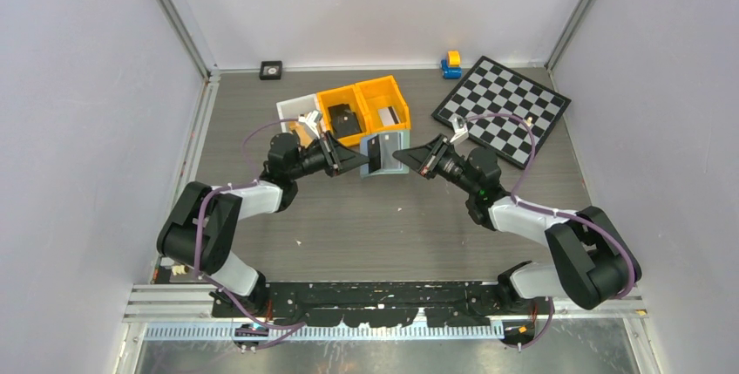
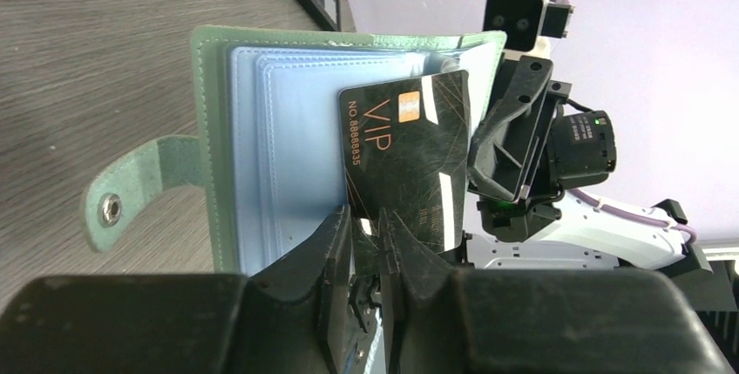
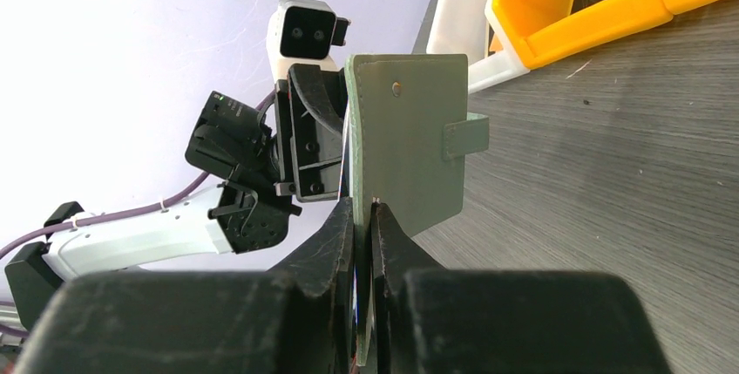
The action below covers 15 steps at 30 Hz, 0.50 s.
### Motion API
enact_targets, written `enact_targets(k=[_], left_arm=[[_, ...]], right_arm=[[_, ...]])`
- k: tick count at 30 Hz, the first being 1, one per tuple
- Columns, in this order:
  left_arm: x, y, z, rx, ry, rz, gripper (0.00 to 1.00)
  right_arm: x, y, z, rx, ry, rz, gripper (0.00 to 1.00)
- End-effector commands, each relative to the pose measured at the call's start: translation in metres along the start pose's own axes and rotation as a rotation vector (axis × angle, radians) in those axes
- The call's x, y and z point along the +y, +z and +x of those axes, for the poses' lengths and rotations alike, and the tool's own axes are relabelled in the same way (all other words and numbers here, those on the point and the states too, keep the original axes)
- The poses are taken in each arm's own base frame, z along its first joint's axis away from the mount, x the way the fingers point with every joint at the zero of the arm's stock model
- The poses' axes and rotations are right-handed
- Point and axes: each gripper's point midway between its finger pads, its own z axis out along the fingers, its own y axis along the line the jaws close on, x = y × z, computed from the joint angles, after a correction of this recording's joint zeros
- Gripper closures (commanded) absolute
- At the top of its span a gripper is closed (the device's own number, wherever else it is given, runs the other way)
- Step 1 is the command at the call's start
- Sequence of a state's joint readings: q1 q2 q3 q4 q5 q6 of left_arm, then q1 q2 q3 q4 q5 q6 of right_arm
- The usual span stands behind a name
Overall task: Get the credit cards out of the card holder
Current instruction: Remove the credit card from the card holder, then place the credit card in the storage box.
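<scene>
The pale green card holder hangs open above the table between my two grippers, its light-blue sleeves facing the left wrist camera. A black VIP credit card sticks partway out of a sleeve. My left gripper stands at the card's near edge, which lies in a narrow gap between the jaws, and light shows through that gap. From the other side, my right gripper is shut on the holder's green cover. In the top view the left gripper and right gripper face each other.
Two orange bins and a white bin holding small parts stand just behind the holder. A black-and-white checkerboard lies at the back right, and a blue-and-yellow toy sits just left of its back corner. A small black square rests by the back wall.
</scene>
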<state>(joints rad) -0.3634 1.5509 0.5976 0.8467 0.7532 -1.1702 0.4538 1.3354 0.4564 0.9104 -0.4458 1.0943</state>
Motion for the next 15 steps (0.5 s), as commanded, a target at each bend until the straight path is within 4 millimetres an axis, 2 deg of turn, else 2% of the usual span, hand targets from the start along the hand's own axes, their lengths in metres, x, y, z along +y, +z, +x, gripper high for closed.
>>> enact_targets(k=[1,8,15], left_arm=[[-0.022,-0.001,-0.008,-0.022,0.06,0.093,0.78],[-0.018,0.001,-0.006,-0.014,0.039,0.09,0.7],[0.003,0.004,-0.003,0.009,0.0,0.005,0.69]], right_arm=[[0.023,0.007,-0.01,-0.016,-0.03,-0.077,0.9],[0.021,0.009,-0.008,-0.006,-0.003,-0.091,0.9],[0.021,0.01,-0.007,-0.001,0.01,-0.104,0.9]])
